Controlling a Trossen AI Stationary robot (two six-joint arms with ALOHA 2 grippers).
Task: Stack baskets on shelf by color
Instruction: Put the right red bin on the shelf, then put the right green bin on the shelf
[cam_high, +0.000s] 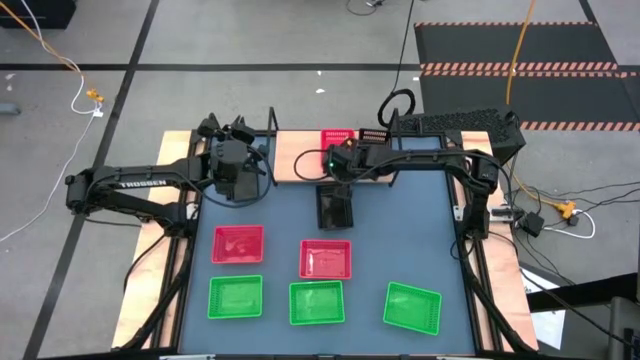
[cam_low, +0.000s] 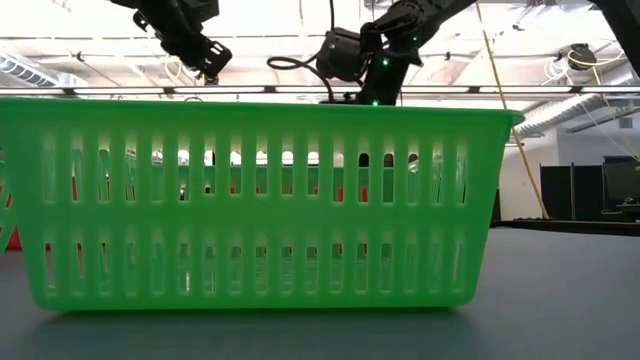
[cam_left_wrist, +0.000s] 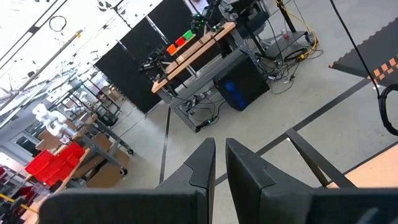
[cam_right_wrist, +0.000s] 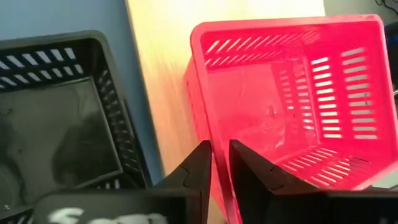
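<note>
One red basket (cam_right_wrist: 292, 99) sits on the shelf (cam_high: 300, 160), a tan wooden board along the table's far edge, its slotted plastic wall between the right gripper (cam_right_wrist: 219, 163)'s narrowly parted fingers. Is it gripped or just released? Can't tell. A black basket (cam_high: 335, 207) lies just off the board. Two red and three green mesh trays wait along the near edge. So, early days! Left gripper (cam_left_wrist: 219, 163) hangs empty over the far-left corner, fingers nearly together.
</note>
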